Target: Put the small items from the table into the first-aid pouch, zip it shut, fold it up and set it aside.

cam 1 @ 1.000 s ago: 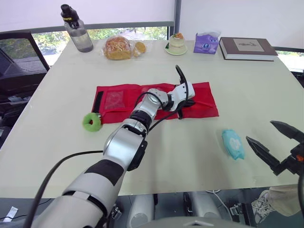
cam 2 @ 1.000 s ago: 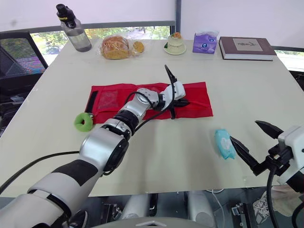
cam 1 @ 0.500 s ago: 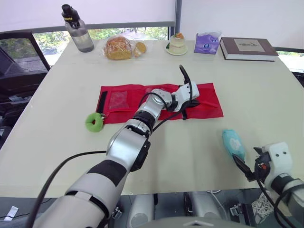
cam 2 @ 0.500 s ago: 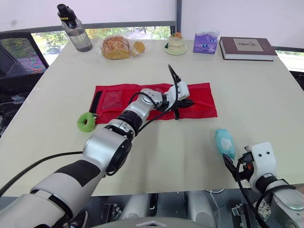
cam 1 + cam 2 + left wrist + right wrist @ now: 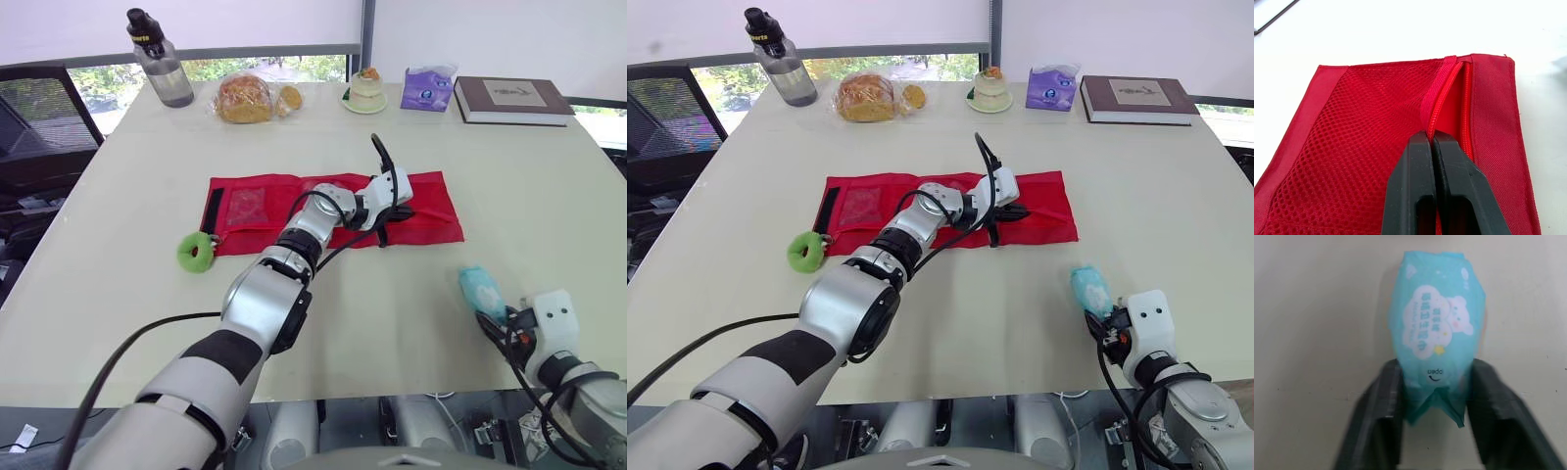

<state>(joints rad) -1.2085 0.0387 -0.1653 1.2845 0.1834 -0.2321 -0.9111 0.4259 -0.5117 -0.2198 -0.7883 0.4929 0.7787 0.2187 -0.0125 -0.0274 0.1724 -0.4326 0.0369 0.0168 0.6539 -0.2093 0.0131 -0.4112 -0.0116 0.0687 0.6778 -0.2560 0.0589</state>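
A pale table [image 5: 118, 264] is seen, with a red pouch [image 5: 431, 196] laid flat and unfolded near its middle, the mesh side up and the zip partly open at the right end. Along the far edge a book [image 5: 509, 98], a bag of bread [image 5: 245, 98], a bottle [image 5: 157, 64], a purple tissue pack [image 5: 426, 90] and a small cake [image 5: 364, 90] are lined up, well apart from the pouch. A teal wipes pack [image 5: 478, 290] is found on bare table near the front right edge, apart from the pouch. A green roll [image 5: 195, 254] is placed just beside the pouch's left end, by its black strap.

The left gripper [image 5: 1431, 139] is held over the right half of the pouch, its fingers pressed together on the zip edge beside the mesh. The right gripper [image 5: 1435, 364] is set low at the near end of the wipes pack, its fingers [image 5: 1386, 396] spread with the pack between them; whether the pack is being squeezed cannot be told.
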